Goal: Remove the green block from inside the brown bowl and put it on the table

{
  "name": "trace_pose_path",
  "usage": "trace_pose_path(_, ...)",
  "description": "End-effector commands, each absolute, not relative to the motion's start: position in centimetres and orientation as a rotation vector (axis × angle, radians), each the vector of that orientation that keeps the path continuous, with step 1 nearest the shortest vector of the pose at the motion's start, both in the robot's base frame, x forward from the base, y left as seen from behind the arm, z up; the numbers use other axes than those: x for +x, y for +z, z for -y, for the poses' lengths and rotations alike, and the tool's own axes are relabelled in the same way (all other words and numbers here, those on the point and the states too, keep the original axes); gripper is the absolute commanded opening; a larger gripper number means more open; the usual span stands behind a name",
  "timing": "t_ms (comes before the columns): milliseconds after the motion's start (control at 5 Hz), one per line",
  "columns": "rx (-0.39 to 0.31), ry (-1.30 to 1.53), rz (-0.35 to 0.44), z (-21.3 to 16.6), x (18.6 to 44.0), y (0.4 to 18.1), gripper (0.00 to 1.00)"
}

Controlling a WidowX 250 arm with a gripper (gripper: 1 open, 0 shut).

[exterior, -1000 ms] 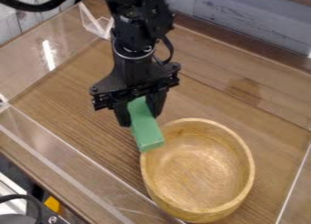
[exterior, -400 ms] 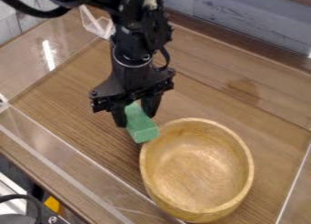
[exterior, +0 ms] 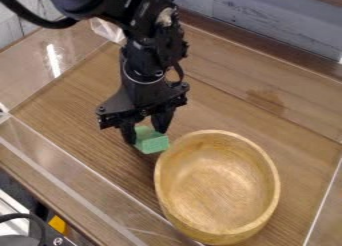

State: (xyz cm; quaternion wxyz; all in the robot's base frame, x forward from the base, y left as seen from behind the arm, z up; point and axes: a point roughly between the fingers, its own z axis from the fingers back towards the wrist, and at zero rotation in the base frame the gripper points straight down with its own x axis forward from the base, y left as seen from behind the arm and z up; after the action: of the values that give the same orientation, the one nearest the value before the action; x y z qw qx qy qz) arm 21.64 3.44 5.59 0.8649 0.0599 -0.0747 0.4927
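Mostly, the job looks done: the green block (exterior: 151, 144) is outside the brown bowl (exterior: 217, 188), just beyond its rim on the upper-left side as the camera sees it, so I would count the removal itself as achieved. The hand (exterior: 139, 127) is closed on the block, gripping its upper part between the fingers, with the lower end showing beneath them. That end is over the wooden surface (exterior: 70, 108) and very near the bowl's rim; whether it touches the wood or hangs a little above it, I cannot tell from this angle. Nor can I make out whether block and rim are in contact. What remains, as I judge it, is the setting down: bring the block onto the wood if it isn't there, open the fingers, and lift away without dragging it along. The closeness of the rim is the one thing I would watch, since a block let go against it could tip or lean rather than lie flat. Until the grip is released, the placing can't be called complete.
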Motion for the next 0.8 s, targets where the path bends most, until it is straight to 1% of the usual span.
trace_pose_path(0, 0.132, 1.033, 0.173, -3.42, 21.82, 5.51, 0.0)
trace_pose_path(600, 0.157, 1.038, 0.178, -3.41, 21.91, 4.85, 0.0)
